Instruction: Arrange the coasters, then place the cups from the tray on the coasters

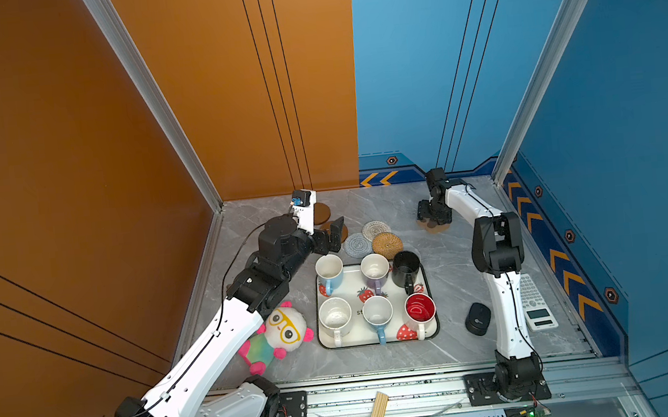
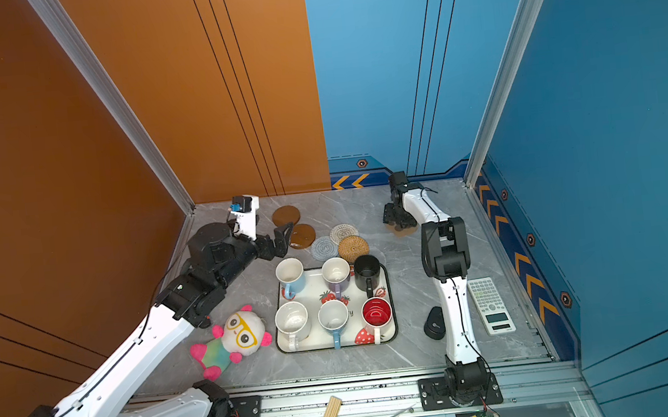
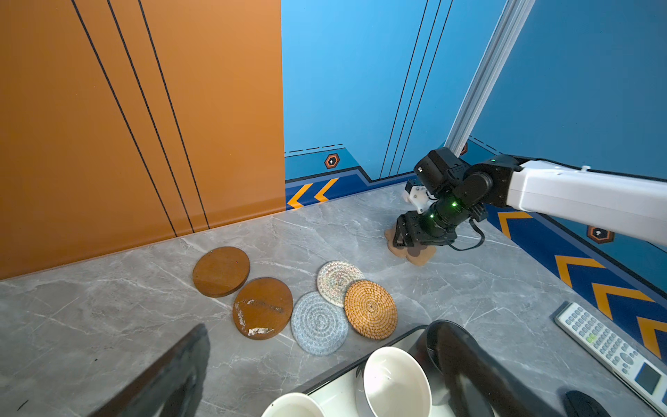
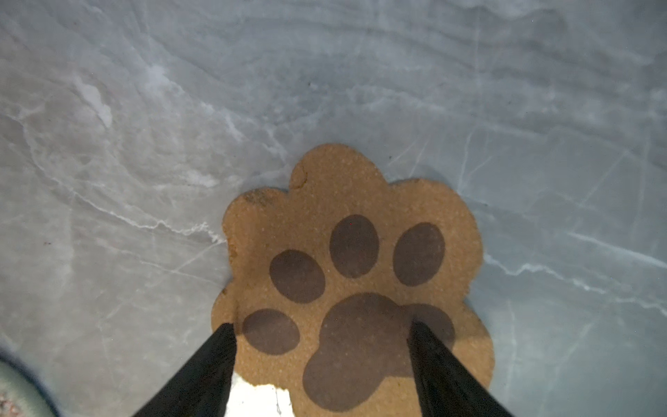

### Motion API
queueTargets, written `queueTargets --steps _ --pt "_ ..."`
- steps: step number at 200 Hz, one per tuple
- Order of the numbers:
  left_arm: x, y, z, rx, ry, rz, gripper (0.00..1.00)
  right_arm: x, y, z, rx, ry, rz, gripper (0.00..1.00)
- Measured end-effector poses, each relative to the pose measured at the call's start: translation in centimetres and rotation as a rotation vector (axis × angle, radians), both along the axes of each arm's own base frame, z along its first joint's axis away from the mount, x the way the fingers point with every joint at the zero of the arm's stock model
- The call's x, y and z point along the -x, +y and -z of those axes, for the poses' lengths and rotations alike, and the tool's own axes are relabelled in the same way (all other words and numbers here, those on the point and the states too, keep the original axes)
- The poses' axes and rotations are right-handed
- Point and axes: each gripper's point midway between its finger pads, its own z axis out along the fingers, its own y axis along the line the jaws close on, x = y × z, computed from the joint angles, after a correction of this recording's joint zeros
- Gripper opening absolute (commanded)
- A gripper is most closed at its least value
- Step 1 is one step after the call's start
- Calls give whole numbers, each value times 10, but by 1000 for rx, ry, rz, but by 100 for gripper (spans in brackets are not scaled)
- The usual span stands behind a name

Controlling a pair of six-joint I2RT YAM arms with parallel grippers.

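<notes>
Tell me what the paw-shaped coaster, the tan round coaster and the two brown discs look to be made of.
Paw-shaped coaster: probably cork or a similar pressed material, matte; its surface is finely grainy.
Tan round coaster: rattan or like fibre, matte; coiled woven rings show.
Brown discs: perhaps varnished wood, glossy; smooth faces, one with bright reflections or scuffs.

Tan coaster (image 4: 346,202) with dark-brown paw print, grey marbled table (image 4: 144,144), white strawberry-printed tray (image 1: 350,288), black mug (image 1: 406,268)

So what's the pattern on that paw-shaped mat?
Tan paw mat with dark brown pads, four toes and one big pad. Best seen in the right wrist view.
</notes>
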Motion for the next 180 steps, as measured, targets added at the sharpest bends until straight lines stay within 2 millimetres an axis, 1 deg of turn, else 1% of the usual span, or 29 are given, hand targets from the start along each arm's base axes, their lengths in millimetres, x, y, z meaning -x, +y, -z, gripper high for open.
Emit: queueTargets --steps 14,27,41,43,47,52,68,80,81,82,83,87,89,95,96,100,103,118,121,137,162,176,180 --pt "-16 -7 -4 -29 10 -12 100 2 1 -7 -21 -7 8 75" --pt "-33 -14 -7 -59 22 -24 100 2 3 -21 -43 -29 12 76" --pt "-58 -22 -7 -100 43 -48 99 2 7 -44 -68 -73 14 79" --pt "-65 -23 -4 -112 54 -56 99 2 8 -50 -74 -84 13 79" --pt "-71 -24 -4 -122 59 -61 99 2 9 -56 -76 -98 12 79" --pt "-80 -27 -2 -138 73 -68 99 1 11 -69 -85 -126 10 79" --pt "-117 -33 11 -187 129 -100 98 0 22 -108 -116 -215 -11 80" --pt "-148 -34 25 -221 176 -131 98 3 31 -134 -144 -279 -29 80" --pt "-153 -34 27 -226 183 -138 98 3 32 -136 -147 -283 -30 80" --pt "-153 -34 27 -226 183 -138 98 3 32 -136 -147 -283 -30 80" --pt "-155 -34 29 -229 186 -140 98 4 34 -141 -153 -294 -36 80" --pt "-165 -33 34 -241 205 -152 98 5 36 -147 -162 -308 -41 80" --pt "-173 -32 40 -251 220 -161 98 7 39 -152 -170 -321 -46 80" --pt "-183 -32 44 -259 230 -172 98 10 43 -159 -183 -339 -55 80" --pt "-188 -31 47 -263 236 -178 98 10 43 -161 -185 -342 -57 80" --pt "-194 -30 52 -271 249 -186 98 13 46 -165 -195 -355 -64 80" --pt "-203 -30 59 -279 261 -195 98 15 48 -168 -202 -365 -68 81" --pt "-230 -26 81 -304 302 -223 98 27 55 -172 -233 -385 -83 81" --pt "-233 -25 83 -306 305 -227 98 29 55 -171 -240 -386 -84 81" --pt "-256 -19 109 -313 340 -247 98 42 59 -161 -278 -378 -83 81" --pt "-277 -9 145 -268 397 -265 98 56 64 -140 -334 -348 -72 81" --pt "-286 4 167 -225 448 -288 98 62 67 -134 -360 -336 -67 82" --pt "-288 8 171 -213 457 -296 98 64 68 -133 -367 -336 -68 82"
